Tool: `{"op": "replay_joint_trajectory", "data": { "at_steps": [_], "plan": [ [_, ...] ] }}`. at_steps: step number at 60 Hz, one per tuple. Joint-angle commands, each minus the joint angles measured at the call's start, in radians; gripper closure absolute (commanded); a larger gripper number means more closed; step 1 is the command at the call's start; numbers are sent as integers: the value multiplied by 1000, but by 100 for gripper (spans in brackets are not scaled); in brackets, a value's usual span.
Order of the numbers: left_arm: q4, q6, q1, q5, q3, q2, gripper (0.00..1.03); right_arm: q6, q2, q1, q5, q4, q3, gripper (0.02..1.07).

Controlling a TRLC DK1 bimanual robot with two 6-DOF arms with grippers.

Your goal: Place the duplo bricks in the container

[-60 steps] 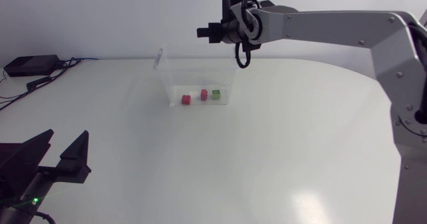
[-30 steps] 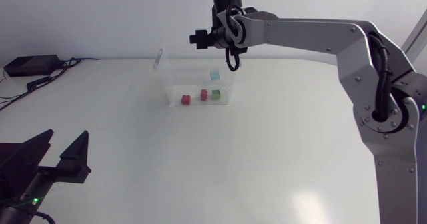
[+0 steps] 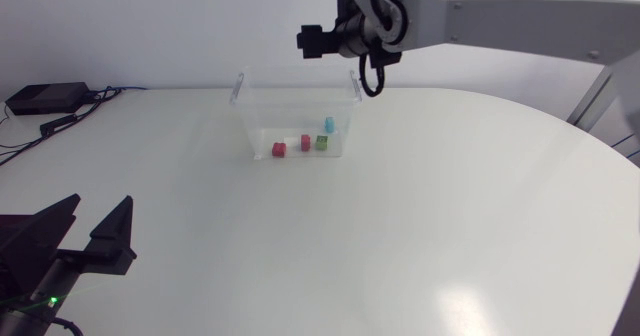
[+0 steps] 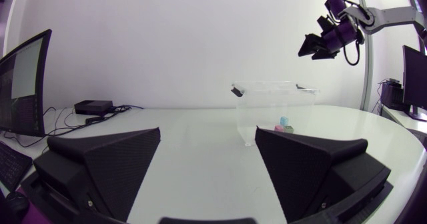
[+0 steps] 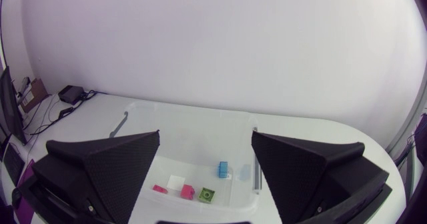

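On the white surface [image 3: 420,236], the blue duplo brick [image 3: 329,124], red brick [image 3: 279,149] and green brick [image 3: 322,142] are seen inside the clear container [image 3: 260,116], the right end effector [image 5: 205,136] is held released above it, and, placing being judged finished, a retreat is called for.

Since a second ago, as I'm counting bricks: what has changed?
A light blue duplo brick fell into the clear plastic container below the open right tool. The red brick, pink brick, green brick and left tool stayed put.
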Motion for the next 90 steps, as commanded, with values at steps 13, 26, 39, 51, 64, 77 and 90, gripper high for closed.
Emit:
{"op": "replay_joint_trajectory", "data": {
  "at_steps": [13, 26, 39, 51, 64, 77, 90],
  "plan": [
    [8, -26, 7, 3, -18, -10, 4, -16, -343, -10, 24, 98, -354, 6],
    [8, -27, 7, 3, -18, -10, 4, -63, -619, -10, 31, 120, -651, 6],
    [8, -26, 7, 3, -18, -10, 4, -92, -889, 13, 32, 95, -857, 6],
    [8, -26, 7, 3, -18, -10, 4, -129, -1131, 35, 61, 98, -1038, 6],
    [8, -27, 7, 3, -18, -10, 4, -177, -1387, 38, 60, 60, -1188, 6],
    [8, -27, 7, 3, -18, -10, 4, -191, -1663, 30, 60, -47, -1280, 6],
    [9, -25, 7, 2, -18, -9, 4, -196, -1814, -71, 25, -80, -1372, 6]
  ]
}}
